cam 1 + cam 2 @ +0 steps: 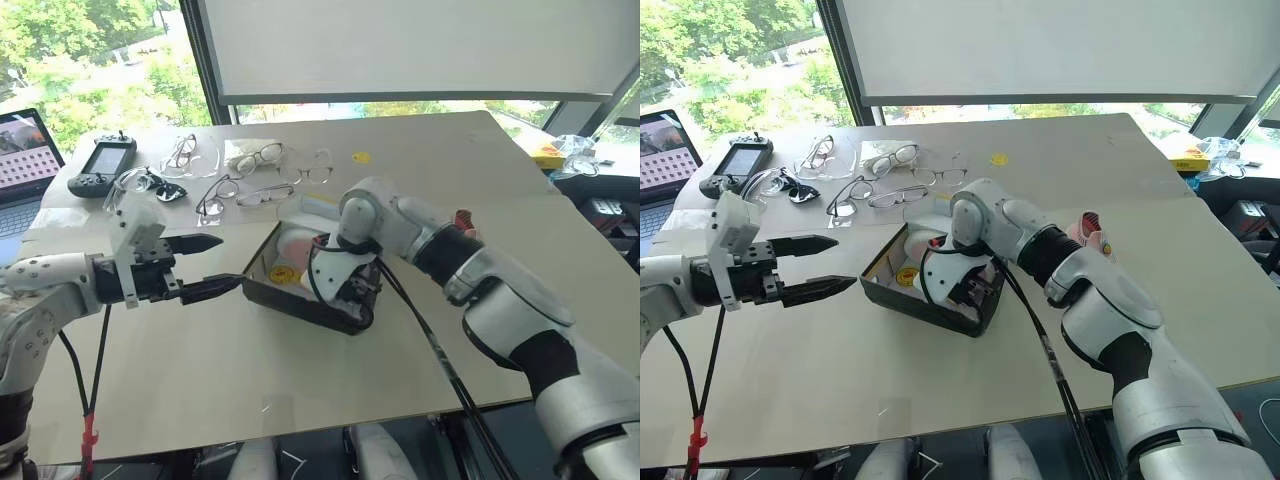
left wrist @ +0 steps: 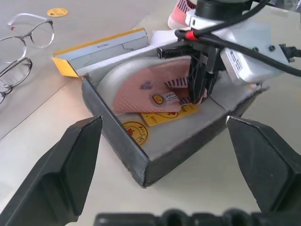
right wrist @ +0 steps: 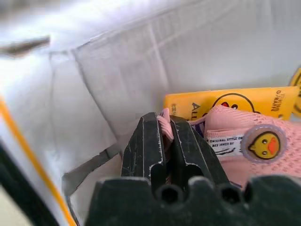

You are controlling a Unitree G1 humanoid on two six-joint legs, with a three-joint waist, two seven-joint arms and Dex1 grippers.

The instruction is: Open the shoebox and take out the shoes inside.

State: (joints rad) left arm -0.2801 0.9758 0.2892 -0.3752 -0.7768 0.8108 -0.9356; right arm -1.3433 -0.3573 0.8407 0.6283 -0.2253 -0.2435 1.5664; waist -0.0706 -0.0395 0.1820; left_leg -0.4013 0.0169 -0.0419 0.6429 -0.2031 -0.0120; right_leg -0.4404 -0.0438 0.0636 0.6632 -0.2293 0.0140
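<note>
Box: shoebox [image 1: 300, 300] sits open mid-table [image 1: 450, 150], dark outer walls, pale inside w/ yellow duck stickers; yellow-edged lid [image 2: 101, 44] folded back on far side.
R gripper: I've got the right gripper [image 3: 164, 141] pointing steeply down into the box, fingers [image 3: 143, 146] clenched on a bit of pink knit at the collar of the pink sneaker [image 2: 146, 87].
Shoe vs fingers: pinched fabric lies between the two black pads; rest of sneaker lies beside them, white sole toward the lid side, still inside the box.
2nd shoe: other pink sneaker [image 1: 1087, 230] lies out on the table, beyond the right forearm, well apart from box.
L gripper: left gripper [image 1: 215, 265] hovers level, just beside the box's near-left corner, fingers spread wide, holding nothing, not touching the box.
Wrist-only detail: R wrist view gives me the pinch and the duck badge [image 3: 263, 143]; L wrist view gives most of the box interior.
Head-only detail: a handheld controller [image 1: 100, 165], laptop [image 1: 25, 160] at far left of table.
</note>
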